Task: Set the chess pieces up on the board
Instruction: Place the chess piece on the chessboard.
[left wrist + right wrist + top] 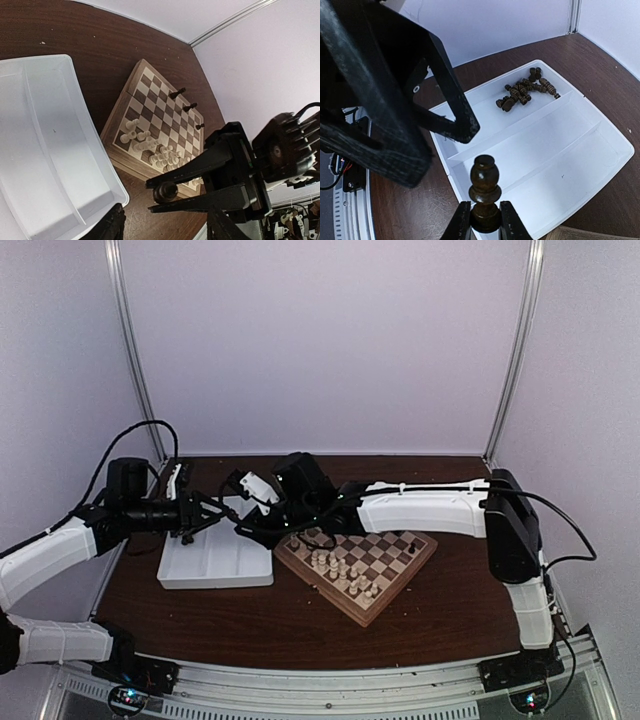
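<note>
from above, the white tray (215, 582) sits toward the left edge of the table (200, 625). the chessboard (388, 552) lies just beside the tray's right side, turned so one corner points at the near edge. a cluster of cream-white pieces (343, 573) stands on the board's left half, and one dark piece (413, 545) stands near its right corner. the left gripper (208, 515) and right gripper (248, 528) both hang over the tray, too small here to read their jaws. from the left wrist, the left gripper (164, 222) has its own fingers spread wide with nothing between them. ahead of it the right gripper (159, 192) pinches a held piece (165, 191), dark and round-headed. beyond lie the tray (30, 150) and the chessboard (155, 105), which carries the cream-white pieces (152, 150) bunched on its near side. three dark pieces (190, 106) stand in a row by its opposite edge. from the right wrist, the right gripper (484, 222) is clamped on the base of the held piece (484, 192), which stands upright with its knob on top. behind it the tray (560, 150) shows three long compartments. a heap of dark chess pieces (525, 90) lies in one outer compartment, gathered toward one end. the left gripper (440, 155) fills the upper left, its fingers apart.
</note>
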Available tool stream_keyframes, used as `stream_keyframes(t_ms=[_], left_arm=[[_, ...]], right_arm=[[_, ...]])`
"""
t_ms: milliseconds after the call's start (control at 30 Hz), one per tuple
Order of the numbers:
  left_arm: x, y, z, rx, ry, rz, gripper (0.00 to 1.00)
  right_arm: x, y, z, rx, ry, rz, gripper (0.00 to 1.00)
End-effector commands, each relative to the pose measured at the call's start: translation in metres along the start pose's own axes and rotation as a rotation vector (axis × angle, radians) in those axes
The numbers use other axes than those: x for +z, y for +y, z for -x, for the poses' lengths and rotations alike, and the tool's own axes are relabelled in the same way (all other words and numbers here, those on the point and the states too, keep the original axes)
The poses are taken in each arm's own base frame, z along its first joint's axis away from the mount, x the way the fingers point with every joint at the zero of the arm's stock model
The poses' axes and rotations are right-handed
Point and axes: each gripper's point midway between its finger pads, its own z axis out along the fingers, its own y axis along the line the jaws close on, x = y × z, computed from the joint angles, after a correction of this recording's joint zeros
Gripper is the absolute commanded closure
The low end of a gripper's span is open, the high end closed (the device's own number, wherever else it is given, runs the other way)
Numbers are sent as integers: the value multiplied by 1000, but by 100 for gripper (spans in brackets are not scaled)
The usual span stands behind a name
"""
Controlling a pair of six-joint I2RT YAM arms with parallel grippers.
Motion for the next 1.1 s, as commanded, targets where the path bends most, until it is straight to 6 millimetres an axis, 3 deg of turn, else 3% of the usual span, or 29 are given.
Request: stream_keyframes(t_ms=[0, 133, 367, 800, 967, 1067], left_arm=[[0, -12, 14, 31, -43, -59, 48], [5, -13, 14, 18, -27, -78, 54], [5, -20, 16, 39, -31, -106, 55], [13, -18, 13, 51, 8, -100, 79], [12, -17, 13, 89, 10, -69, 96], [13, -18, 12, 127, 22, -47, 97]], right_arm=[[-20, 15, 36, -8, -98, 33, 90], [-21, 16, 39, -7, -107, 39, 90], [-21, 18, 39, -10, -101, 45, 90], [-17, 20, 39, -11, -93, 54, 89], [-20, 16, 39, -12, -103, 26, 78], [-27, 14, 40, -17, -125, 7, 67]])
